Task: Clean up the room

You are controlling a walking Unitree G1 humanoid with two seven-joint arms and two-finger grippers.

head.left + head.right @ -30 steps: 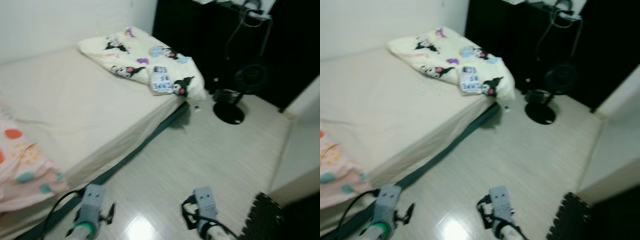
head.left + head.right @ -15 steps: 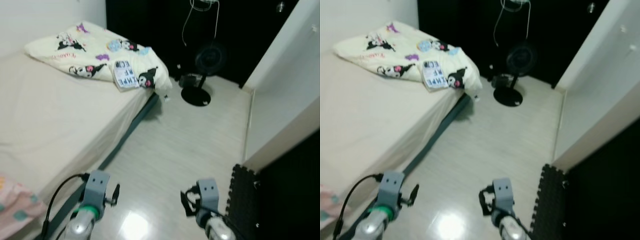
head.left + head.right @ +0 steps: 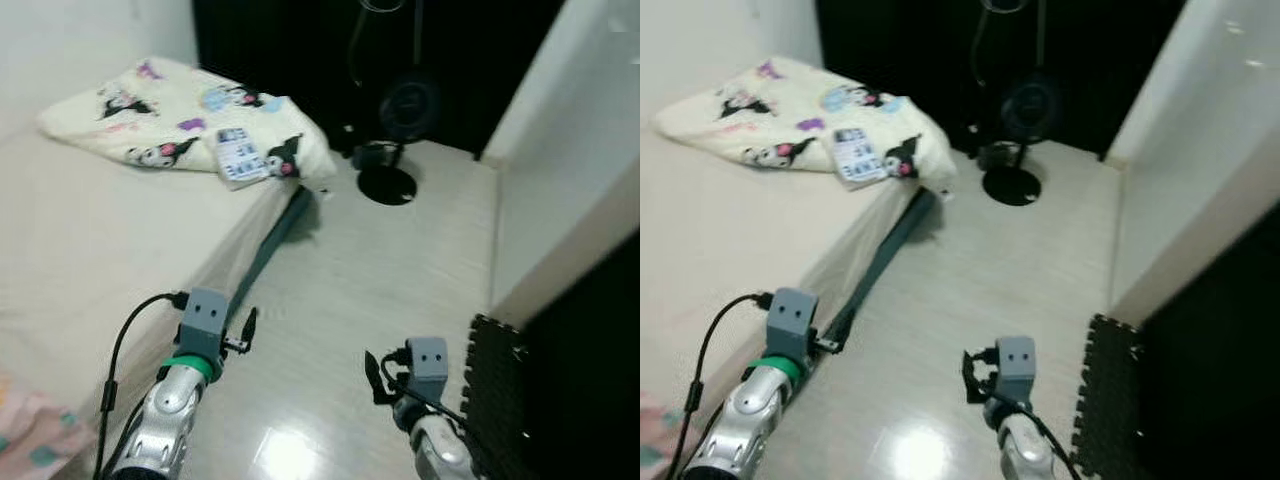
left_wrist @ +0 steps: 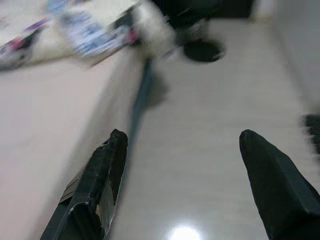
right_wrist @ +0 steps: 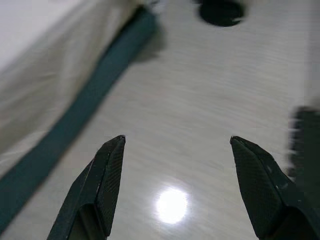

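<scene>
Cream bedding covers the bed (image 3: pixel 90 240) on the robot's left, and a folded blanket (image 3: pixel 190 125) printed with cartoon figures lies at its far corner, next to a black standing fan (image 3: pixel 395 150) on the pale wood-look floor (image 3: pixel 380 270). Both arms are held low over the floor: the left claw (image 4: pixel 182 165), beside the bed's dark green base (image 3: pixel 265 255), has its fingers spread wide and holds nothing, and the right claw (image 5: pixel 175 167) is likewise parted and empty, near a black foam mat (image 3: pixel 495 385) by the white wall (image 3: pixel 570 160).
</scene>
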